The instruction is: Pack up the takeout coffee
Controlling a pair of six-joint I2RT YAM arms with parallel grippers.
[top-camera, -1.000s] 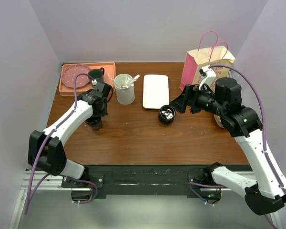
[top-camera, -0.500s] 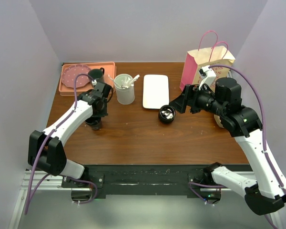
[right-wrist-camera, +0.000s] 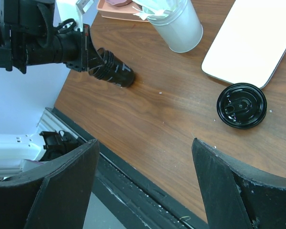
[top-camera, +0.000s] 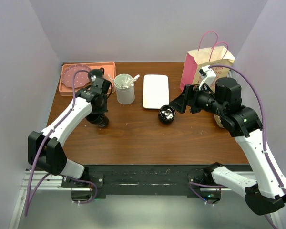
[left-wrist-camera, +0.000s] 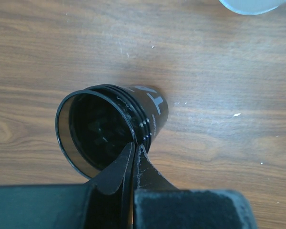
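Black cup (left-wrist-camera: 109,126) tilted (mouth open), black lid (right-wrist-camera: 241,105) flat, bag (top-camera: 193,71) upright

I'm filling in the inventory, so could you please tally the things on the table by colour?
Black: 2, cup, lid
White: 2, rectangular plate, stirrer cup
Pink: 3, tray, dotted plate, paper bag
Unidentified dark item on the tray: 1
Total: 8

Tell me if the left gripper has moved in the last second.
Yes: the left gripper, pinching the black cup, shifted slightly upward.
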